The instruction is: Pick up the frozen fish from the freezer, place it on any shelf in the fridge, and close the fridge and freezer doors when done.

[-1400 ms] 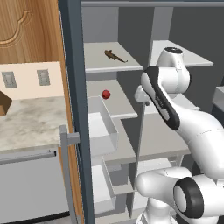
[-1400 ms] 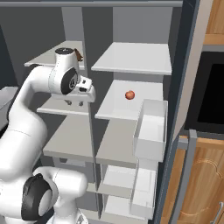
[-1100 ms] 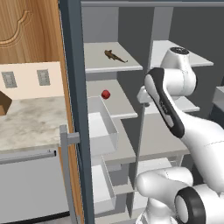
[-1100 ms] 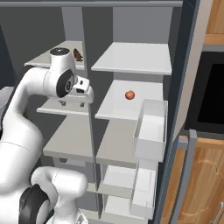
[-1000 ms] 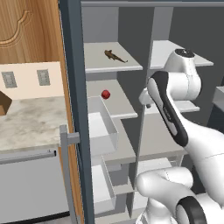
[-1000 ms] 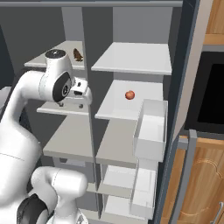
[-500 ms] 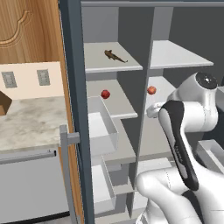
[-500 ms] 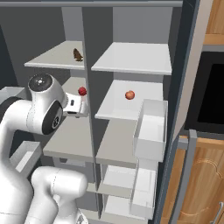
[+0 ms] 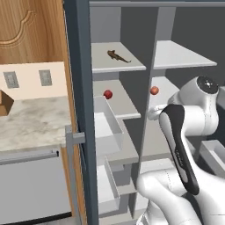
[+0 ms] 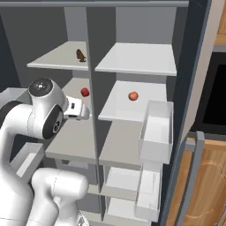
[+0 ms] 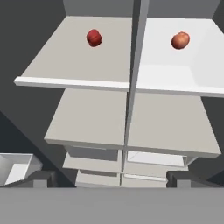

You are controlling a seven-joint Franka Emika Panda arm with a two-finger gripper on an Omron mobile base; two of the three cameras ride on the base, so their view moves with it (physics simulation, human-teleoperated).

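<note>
Altogether one frozen fish (image 9: 117, 56), two red fruits (image 11: 94, 37).

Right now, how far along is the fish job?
Both slate-blue doors stand open; nothing else done. The tiny dark brown fish lies on the freezer's pale grey top shelf. The gripper is open, empty. Left: grasp fish, move to fridge shelf, shut doors.

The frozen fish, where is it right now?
The frozen fish lies on the top shelf of the unit's left column, above a red fruit.
</note>
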